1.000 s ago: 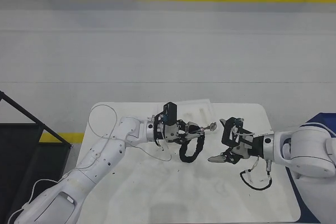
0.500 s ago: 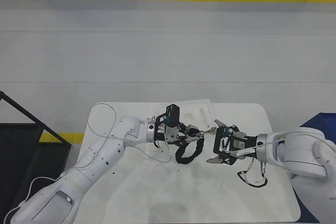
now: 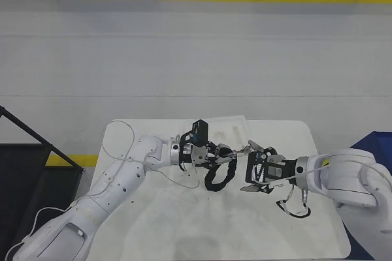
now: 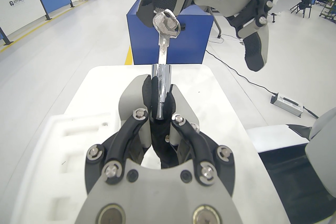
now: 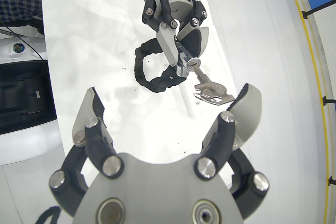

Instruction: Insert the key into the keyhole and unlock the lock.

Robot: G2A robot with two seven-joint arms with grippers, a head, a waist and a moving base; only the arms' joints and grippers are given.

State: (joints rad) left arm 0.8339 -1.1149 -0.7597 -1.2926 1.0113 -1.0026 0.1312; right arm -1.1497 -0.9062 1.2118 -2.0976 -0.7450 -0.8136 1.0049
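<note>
desk (image 3: 183, 222): white, rounded corners | foam tray (image 3: 230, 126): white, at desk's far edge | blue box (image 4: 183, 36): on floor beyond desk's end | power brick (image 4: 287, 103): on floor, cabled | black rack (image 3: 13, 183): beside desk

The key (image 4: 163, 36) is silver with tiny dots on its head. The lock (image 4: 161, 86) is shiny silver, its cable (image 5: 137, 70) black.
</note>
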